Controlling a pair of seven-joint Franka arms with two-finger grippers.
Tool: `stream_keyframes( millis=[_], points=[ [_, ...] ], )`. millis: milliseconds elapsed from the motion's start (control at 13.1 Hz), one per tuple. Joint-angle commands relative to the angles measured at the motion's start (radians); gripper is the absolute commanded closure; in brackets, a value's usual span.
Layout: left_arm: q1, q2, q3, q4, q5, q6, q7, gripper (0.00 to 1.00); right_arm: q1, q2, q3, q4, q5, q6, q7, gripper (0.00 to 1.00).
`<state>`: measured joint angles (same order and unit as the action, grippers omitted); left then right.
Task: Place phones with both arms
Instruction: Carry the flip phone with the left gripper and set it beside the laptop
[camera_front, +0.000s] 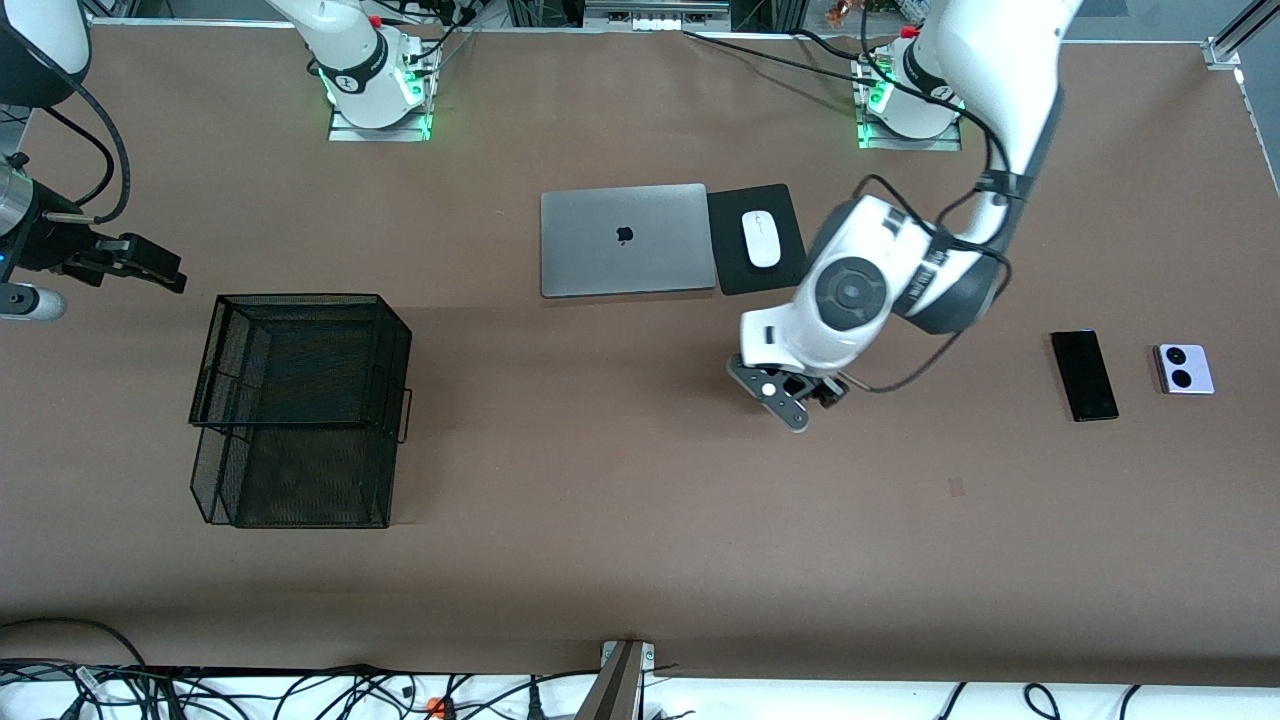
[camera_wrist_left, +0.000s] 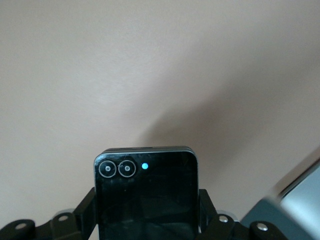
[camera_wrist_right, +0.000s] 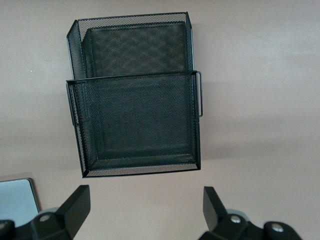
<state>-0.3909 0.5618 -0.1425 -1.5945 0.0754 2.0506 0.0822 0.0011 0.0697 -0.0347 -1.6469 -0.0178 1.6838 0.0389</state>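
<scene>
I see the mesh tray (camera_front: 300, 410) nearest. Left pincer (camera_front: 800, 395) hangs over bare counter (camera_front: 600, 500), clenched on the small black phone (camera_wrist_left: 146, 192); slim phone (camera_front: 1084, 375) and lavender phone (camera_front: 1185, 368) lie beside. Laptop (camera_front: 625, 240), mouse (camera_front: 762, 238) farther. Right pincer (camera_front: 150, 265) waits, released.

Glossy black phone (camera_wrist_left: 146, 192), wire-mesh basket (camera_front: 300, 410)

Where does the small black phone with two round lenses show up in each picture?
Front view: hidden under the left gripper, over bare brown table.
Left wrist view: the small black phone, clamped between the fingers.
Right wrist view: not there.
Shared landmark: the table.
</scene>
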Motion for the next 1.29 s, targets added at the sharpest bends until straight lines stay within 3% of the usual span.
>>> stream_keyframes(
  millis=[0,457,685,762,838,914,1218],
  points=[
    [-0.071,0.058,0.015,0.031,-0.016,0.07,-0.195,0.88,-0.004,-0.005,0.007,-0.004,0.001,0.008,0.012,0.0],
    [-0.158,0.197,0.015,0.042,-0.019,0.305,-0.487,0.87,-0.004,-0.004,0.007,-0.004,-0.001,0.008,0.012,0.0],
    [-0.203,0.234,0.021,0.07,-0.017,0.329,-0.628,0.75,-0.004,-0.004,0.007,-0.004,-0.001,0.008,0.012,0.0],
    [-0.204,0.233,0.021,0.07,-0.017,0.329,-0.654,0.67,-0.004,-0.004,0.007,-0.004,-0.001,0.007,0.012,0.0],
    [-0.203,0.228,0.021,0.071,-0.019,0.327,-0.667,0.45,-0.004,-0.004,0.007,-0.004,-0.001,0.007,0.012,0.0],
    [-0.2,0.225,0.023,0.07,-0.016,0.327,-0.667,0.0,-0.004,-0.004,0.007,-0.004,-0.001,0.008,0.012,0.0],
    [-0.172,0.107,0.062,0.068,-0.014,0.147,-0.659,0.0,-0.004,-0.004,0.007,-0.004,-0.001,0.008,0.012,0.0]
  ],
)
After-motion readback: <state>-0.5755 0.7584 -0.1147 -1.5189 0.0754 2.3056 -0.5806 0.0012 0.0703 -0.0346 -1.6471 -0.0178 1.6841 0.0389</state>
